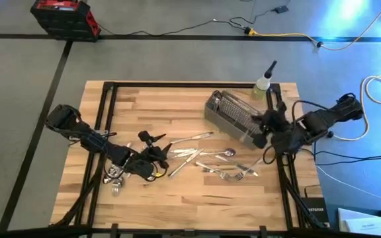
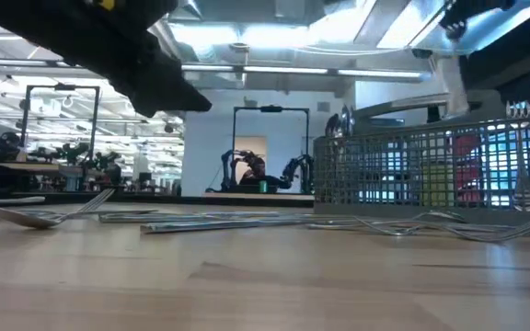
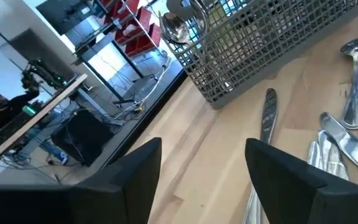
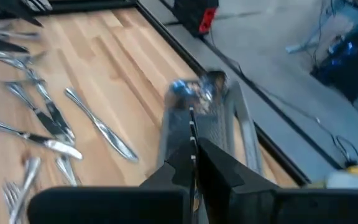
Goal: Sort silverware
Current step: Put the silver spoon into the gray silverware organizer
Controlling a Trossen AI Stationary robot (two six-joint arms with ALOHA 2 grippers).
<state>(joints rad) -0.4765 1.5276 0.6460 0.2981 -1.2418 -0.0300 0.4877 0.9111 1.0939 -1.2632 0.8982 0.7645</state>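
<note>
The right gripper [image 4: 192, 163], right of centre in the high view, pinches one utensil [image 4: 192, 134] above the mesh basket [image 1: 233, 114]. Lower it vertically into a compartment before releasing. The left gripper [image 3: 202, 171], fingers spread and empty, hovers beside loose silverware [image 1: 210, 158] mid-table.

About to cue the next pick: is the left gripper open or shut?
Open. In the left wrist view the left gripper shows its two dark fingers set wide apart with bare wooden table between them, holding nothing.
</note>
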